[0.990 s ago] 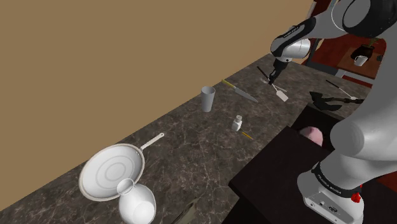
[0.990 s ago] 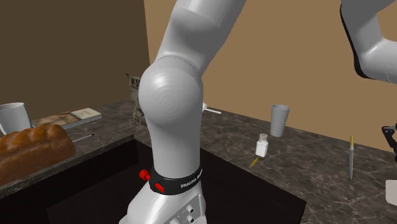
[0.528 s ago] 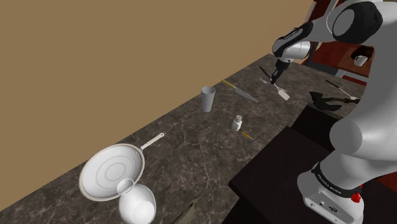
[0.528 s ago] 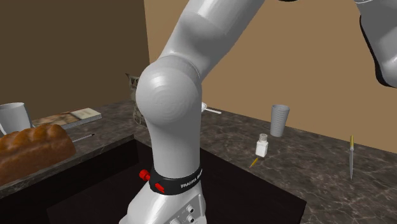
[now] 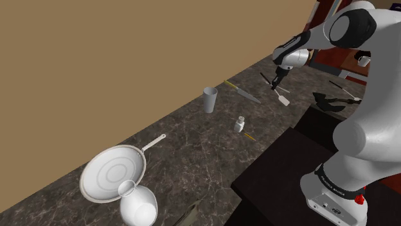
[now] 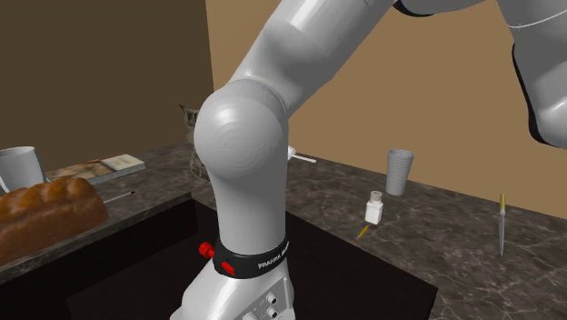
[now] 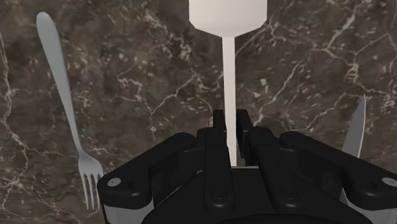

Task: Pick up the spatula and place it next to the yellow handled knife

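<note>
White spatula (image 7: 228, 38) pinched in the hand (image 7: 229, 116) — we see it edged slightly toward the yellow-handled knife (image 5: 243, 92), placement not yet done.

- A kitchen is showing itself: a dark marbled countertop (image 5: 193, 147) is running along a tan wall (image 5: 96, 64).
- A fork (image 7: 67, 108) is lying just beside the claw (image 7: 229, 121), with a cup (image 5: 209, 99) and a shaker (image 5: 239, 124) standing near it.
- A frying pan (image 5: 113, 172) is sitting well away from the claw, and so is a bread loaf (image 6: 45, 218) (brown, crusty).

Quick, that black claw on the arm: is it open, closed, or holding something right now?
Gripper: jaws shut on the white spatula, clasping its thin handle.
</note>
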